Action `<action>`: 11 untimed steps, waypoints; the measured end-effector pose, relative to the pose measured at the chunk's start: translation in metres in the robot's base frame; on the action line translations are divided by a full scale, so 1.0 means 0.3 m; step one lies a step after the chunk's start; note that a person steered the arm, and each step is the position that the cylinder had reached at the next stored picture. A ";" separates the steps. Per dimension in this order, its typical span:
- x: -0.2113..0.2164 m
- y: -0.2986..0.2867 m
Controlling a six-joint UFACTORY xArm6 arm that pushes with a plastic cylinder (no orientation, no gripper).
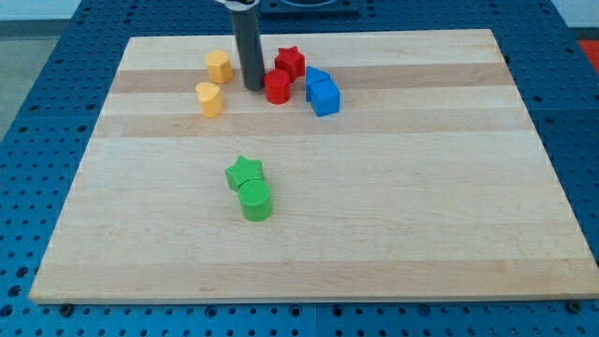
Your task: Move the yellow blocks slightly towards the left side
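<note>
In the camera view, my tip (254, 87) stands on the counter (393, 234) near the view's top, between the yellow blocks and the red cylinder (277, 86), almost touching the latter. We have no jaws here, only the rod. The upper yellow block (219, 66) and the lower yellow block (210, 98) lie just left of the tip, with bare wood between them and the counter's left edge. The red star (290, 63), two blue blocks (322, 91), green star (245, 172) and green cylinder (255, 200) lie apart.
</note>
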State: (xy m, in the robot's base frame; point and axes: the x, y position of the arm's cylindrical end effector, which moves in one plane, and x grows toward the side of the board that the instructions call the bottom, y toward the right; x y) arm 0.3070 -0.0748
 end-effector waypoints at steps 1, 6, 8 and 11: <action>-0.037 -0.002; 0.188 -0.117; -0.066 -0.041; -0.015 -0.225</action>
State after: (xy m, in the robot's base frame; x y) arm 0.3025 -0.1422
